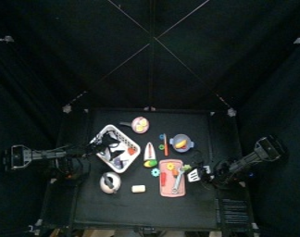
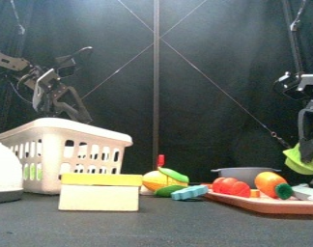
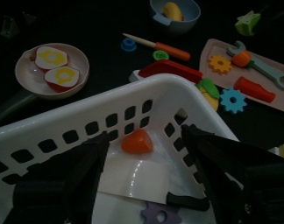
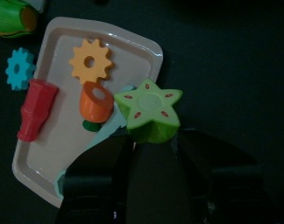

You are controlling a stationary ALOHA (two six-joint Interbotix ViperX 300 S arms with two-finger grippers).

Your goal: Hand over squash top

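- In the right wrist view we see the right gripper (image 4: 156, 140) closed on the squash top (image 4: 151, 112), a green star-shaped piece pinched between its two jaws.
- In the front view that green piece (image 2: 301, 159) hangs at the right edge of the frame, lifted above the cutting board (image 2: 269, 204).
- Below it on the board lie an orange gear (image 4: 92, 61), a carrot piece (image 4: 95, 101) and a red block (image 4: 36, 111); a teal gear (image 4: 18, 65) sits just off the board's edge.
- The left gripper (image 3: 156, 179) hovers with its jaws spread apart over the white basket (image 3: 74, 131), holding nothing.
- Inside the basket we see an orange wedge (image 3: 136, 142).
- In the upper left of the left wrist view, a frying pan carries halved eggs.
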